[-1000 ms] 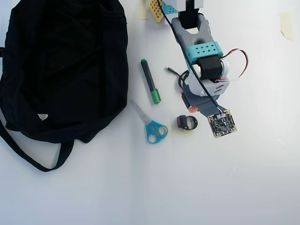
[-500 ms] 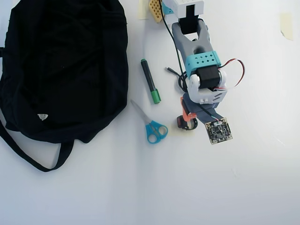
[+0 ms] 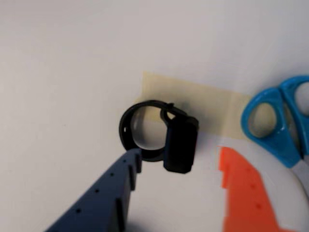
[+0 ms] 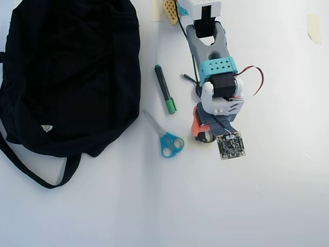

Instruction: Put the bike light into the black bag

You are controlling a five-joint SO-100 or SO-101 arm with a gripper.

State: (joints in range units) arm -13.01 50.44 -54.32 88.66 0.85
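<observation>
Straddling the bike light (image 3: 170, 140) with gripper (image 3: 181, 166) jaws partly open, gripping nothing; lifting and carrying to the black bag (image 4: 72, 72) remaining.

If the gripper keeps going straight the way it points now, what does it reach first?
Most likely the bike light: in the wrist view it sits between the open fingers of the gripper, the blue one beside its strap ring. Height above the table is unclear.

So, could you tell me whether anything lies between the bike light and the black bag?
Yes: in the overhead view the scissors and a green-capped marker lie on the table between the bike light and the black bag. Nothing stands between the open fingers and the light.
</observation>
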